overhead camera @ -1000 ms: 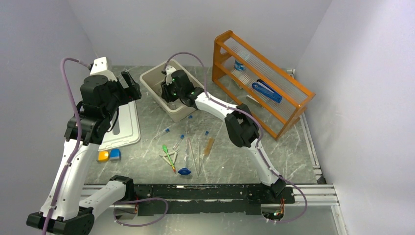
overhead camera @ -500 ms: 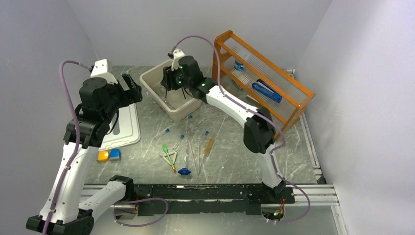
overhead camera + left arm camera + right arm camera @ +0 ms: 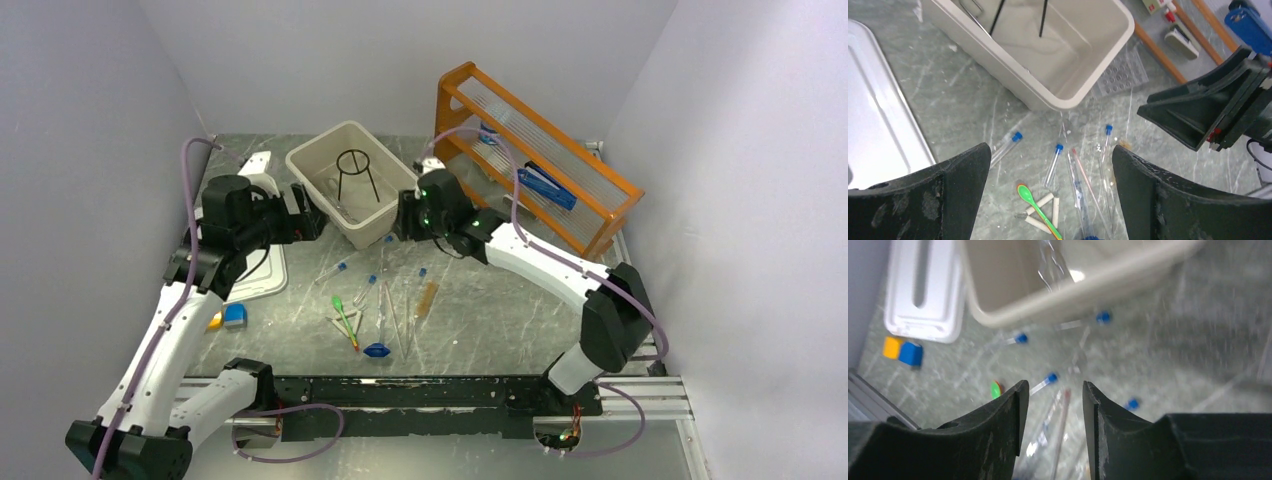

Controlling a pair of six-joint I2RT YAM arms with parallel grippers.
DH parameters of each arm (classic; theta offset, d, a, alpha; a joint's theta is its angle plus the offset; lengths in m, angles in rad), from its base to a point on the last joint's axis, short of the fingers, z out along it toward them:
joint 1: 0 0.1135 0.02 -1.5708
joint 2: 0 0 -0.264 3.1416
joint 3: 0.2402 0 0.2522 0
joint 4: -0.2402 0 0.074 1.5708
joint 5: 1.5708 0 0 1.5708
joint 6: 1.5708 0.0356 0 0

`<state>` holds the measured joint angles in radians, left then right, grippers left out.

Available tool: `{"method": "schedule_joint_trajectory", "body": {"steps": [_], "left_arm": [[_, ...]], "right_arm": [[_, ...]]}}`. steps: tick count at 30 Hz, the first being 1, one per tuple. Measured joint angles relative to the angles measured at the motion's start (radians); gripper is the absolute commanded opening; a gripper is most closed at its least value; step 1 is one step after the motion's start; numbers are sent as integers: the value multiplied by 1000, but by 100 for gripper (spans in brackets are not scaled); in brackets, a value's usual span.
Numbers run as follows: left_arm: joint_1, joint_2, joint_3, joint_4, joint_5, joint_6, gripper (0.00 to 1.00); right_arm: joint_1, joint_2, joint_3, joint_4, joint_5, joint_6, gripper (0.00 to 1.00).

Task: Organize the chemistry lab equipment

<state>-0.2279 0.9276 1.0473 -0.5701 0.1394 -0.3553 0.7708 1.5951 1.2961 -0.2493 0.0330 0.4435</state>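
Note:
The black wire ring stand (image 3: 357, 172) stands inside the beige bin (image 3: 318, 150). My left gripper (image 3: 308, 222) is open and empty beside the bin's front left wall. My right gripper (image 3: 403, 218) is open and empty just right of the bin. In the left wrist view my left gripper (image 3: 1050, 150) hangs over blue-capped test tubes (image 3: 1053, 165), glass rods (image 3: 1088, 185) and a green spoon (image 3: 1030, 200). The clear tube rack (image 3: 1123, 75) lies against the bin (image 3: 1068, 100). The right wrist view is blurred, and there my right gripper (image 3: 1054, 386) is over a test tube (image 3: 1045, 380).
A white lid (image 3: 262, 270) lies left of the bin, with small orange and blue blocks (image 3: 223, 317) at its front. The orange wooden shelf rack (image 3: 540, 180) stands at the back right. A brush (image 3: 427, 298) and a blue piece (image 3: 377, 350) lie among the loose tools.
My right gripper let go of the ring stand in the bin and drew back to the right of it. My left arm lowered and moved toward the bin's front.

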Motion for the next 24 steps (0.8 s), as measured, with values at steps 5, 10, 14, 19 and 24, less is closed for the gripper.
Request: {"method": "schedule_joint_trajectory", "body": {"steps": [5, 10, 14, 19, 24], "left_arm": [[0, 7, -67, 51, 59, -13, 94], [0, 6, -107, 120, 94, -46, 93], [0, 7, -112, 140, 98, -57, 93], [0, 8, -112, 140, 97, -57, 93], [0, 8, -112, 144, 97, -57, 93]], "right_arm": [[17, -54, -167, -57, 24, 122, 38], [106, -35, -243, -89, 44, 228, 29], [172, 29, -235, -114, 98, 300, 28], [208, 85, -225, -175, 171, 368, 27], [219, 129, -200, -204, 196, 405, 24]]}}
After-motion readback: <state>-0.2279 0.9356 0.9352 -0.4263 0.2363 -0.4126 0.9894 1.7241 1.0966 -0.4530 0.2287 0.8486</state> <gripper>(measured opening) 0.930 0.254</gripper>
